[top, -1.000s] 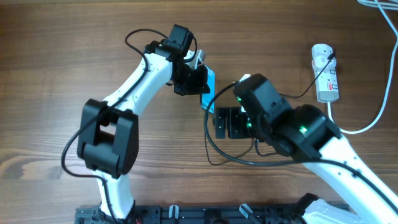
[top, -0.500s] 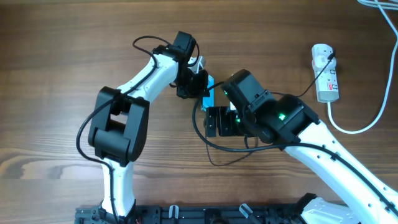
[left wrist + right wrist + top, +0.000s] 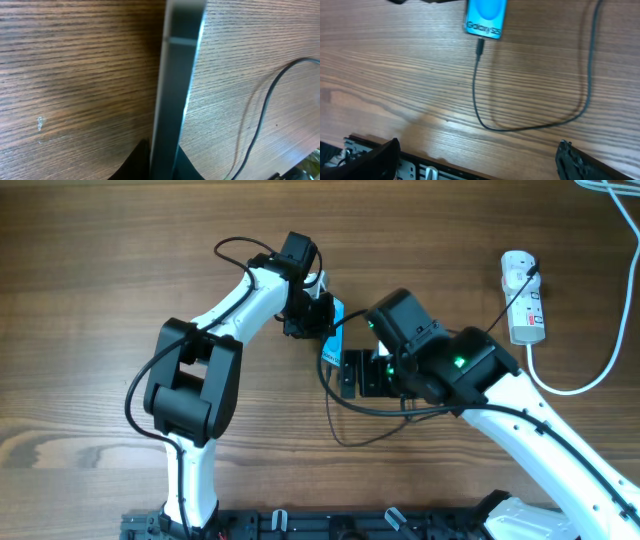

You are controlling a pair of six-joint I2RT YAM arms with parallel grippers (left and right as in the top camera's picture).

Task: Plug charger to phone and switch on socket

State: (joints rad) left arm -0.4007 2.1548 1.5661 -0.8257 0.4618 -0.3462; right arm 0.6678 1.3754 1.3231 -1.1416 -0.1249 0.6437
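Observation:
The phone (image 3: 332, 330) with its cyan screen is gripped edge-on by my left gripper (image 3: 314, 316), whose fingers press both faces in the left wrist view (image 3: 164, 161). In the right wrist view the phone (image 3: 486, 17) shows at the top, and the charger's small dark plug (image 3: 480, 46) meets its bottom edge. The thin black cable (image 3: 530, 125) curls away to the right. My right gripper (image 3: 475, 162) is open wide and empty, just right of the phone in the overhead view (image 3: 347, 375). The white socket strip (image 3: 525, 300) lies at the far right.
A thick white cord (image 3: 600, 375) loops from the socket off the right edge. The charger cable (image 3: 345, 435) loops on the wood under my right arm. A black base rail (image 3: 350, 525) runs along the front edge. The wooden table (image 3: 100, 260) stretches to the left.
My right gripper lowered slightly beside the phone. My left arm's elbow swung right while its gripper lowered the phone toward the table.

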